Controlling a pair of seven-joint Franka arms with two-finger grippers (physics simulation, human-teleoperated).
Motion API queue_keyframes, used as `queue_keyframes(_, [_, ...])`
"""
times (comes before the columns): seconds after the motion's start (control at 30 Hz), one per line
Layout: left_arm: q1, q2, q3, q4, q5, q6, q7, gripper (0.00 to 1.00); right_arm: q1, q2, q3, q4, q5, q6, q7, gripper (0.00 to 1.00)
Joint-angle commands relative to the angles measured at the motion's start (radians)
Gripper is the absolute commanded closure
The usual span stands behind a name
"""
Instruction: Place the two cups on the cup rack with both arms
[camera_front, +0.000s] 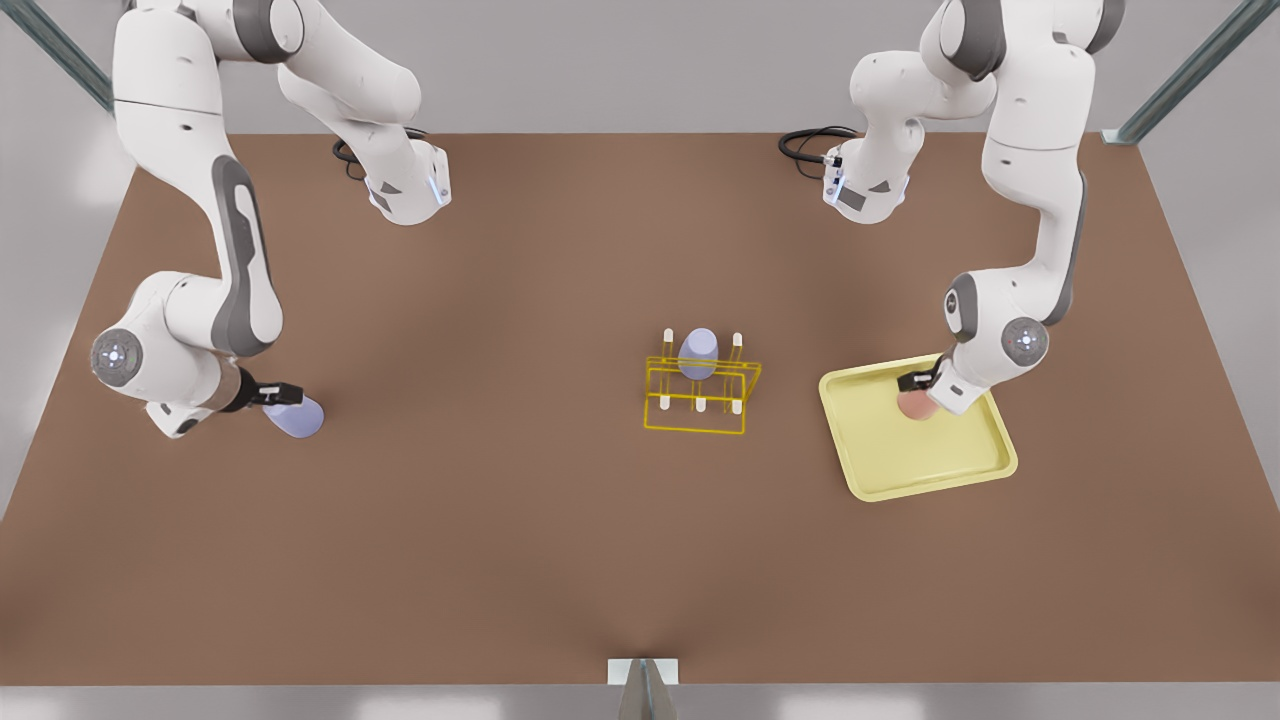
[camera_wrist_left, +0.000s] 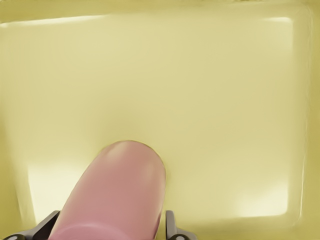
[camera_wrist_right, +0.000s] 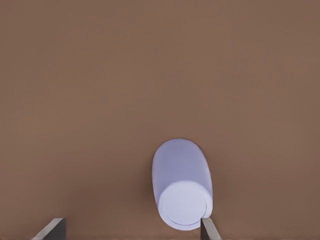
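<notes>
left gripper (camera_front: 918, 384) clamps salmon-pink cup (camera_front: 917, 405) | right gripper (camera_front: 283, 394) fingers apart beside lavender cup (camera_front: 294, 416) (centre first) | lift straight toward cup rack (camera_front: 699, 393)

Two white jointed arms (camera_front: 200, 200) — grey joint covers, black looped cables, small black claws (camera_front: 275, 394).

Both arms are white, with grey joint covers. The left arm (camera_front: 1030, 170) descends at the front view's right, elbow bent, wrist angled toward 8 o'clock. The left gripper (camera_front: 918, 385) (camera_wrist_left: 110, 225) sits low, its 2 black fingers (camera_wrist_left: 172, 227) pressed against either side of the salmon-pink cup (camera_wrist_left: 117, 195). The right arm (camera_front: 190, 180) folds down at the front view's left, its wrist pointing toward 3 o'clock. The right gripper (camera_front: 285, 395) (camera_wrist_right: 130, 230) is low, its 2 fingers (camera_wrist_right: 52, 230) spread wide apart.
</notes>
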Motion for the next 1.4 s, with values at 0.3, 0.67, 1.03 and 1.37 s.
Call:
queue_keyframes(0.3, [-0.002, 0.008, 0.000, 0.000, 0.000, 0.010, 0.019, 0.17, -0.040, -0.003, -0.005, -0.101, -0.002, 0.168, -0.109, 0.00])
queue_keyframes(0.67, [-0.029, -0.023, -0.133, 0.388, 0.000, -0.470, -0.242, 0.17, -0.067, 0.085, -0.008, -0.099, -0.002, 0.203, -0.107, 0.00])
queue_keyframes(1.03, [-0.077, 0.255, -0.463, 0.911, 0.003, -0.593, -0.865, 0.17, -0.066, 0.118, -0.009, -0.141, -0.005, 0.312, -0.107, 0.00])
queue_keyframes(1.37, [-0.130, 0.261, -0.477, 0.890, 0.026, -0.725, -0.929, 0.17, -0.064, 0.121, -0.009, -0.168, -0.005, 0.334, -0.106, 0.00])
